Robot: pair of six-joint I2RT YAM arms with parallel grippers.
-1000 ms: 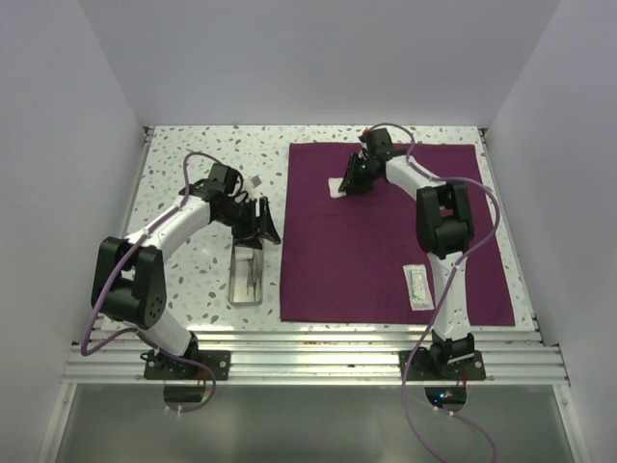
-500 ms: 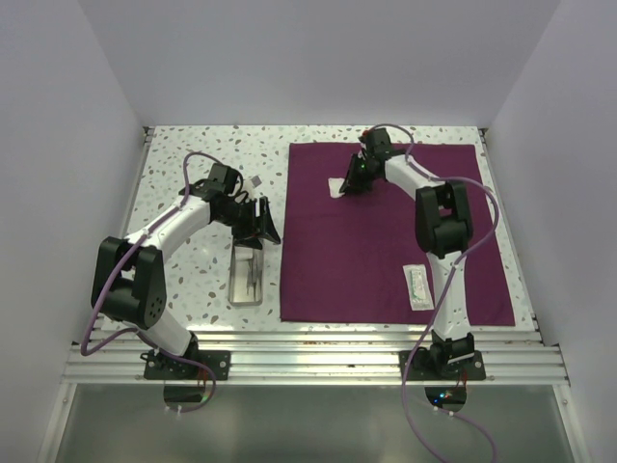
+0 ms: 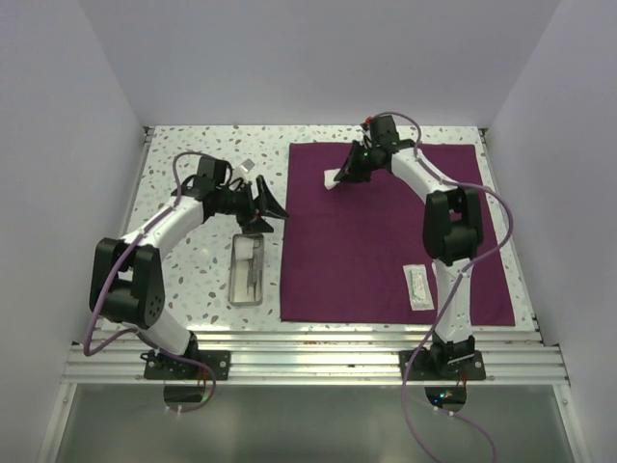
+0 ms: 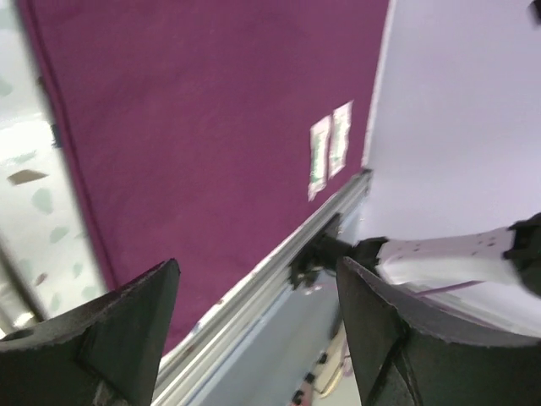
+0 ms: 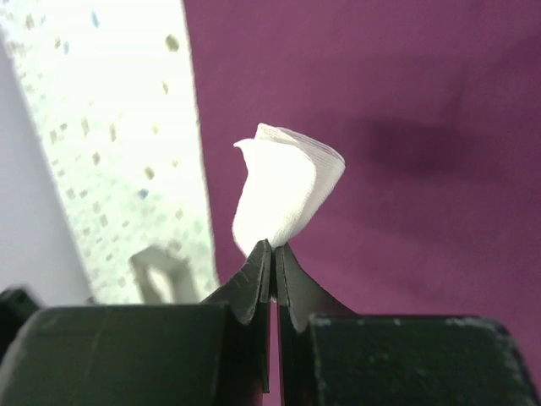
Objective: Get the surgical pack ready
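Observation:
The dark magenta cloth sheet lies flat on the right half of the table and also fills the left wrist view. My right gripper is shut on a white gauze square and holds it raised above the cloth's far left part; the gauze shows from above too. The steel tray with thin metal instruments sits on the table left of the cloth. My left gripper is open and empty, lifted above the tray's far end near the cloth's left edge.
A white packet lies on the cloth's near right part, also in the left wrist view. The speckled table is walled on three sides. An aluminium rail runs along the near edge.
My right gripper has lifted the gauze off the cloth and drawn back a little. My left gripper has risen and moved a little farther back, toward the table's far side.

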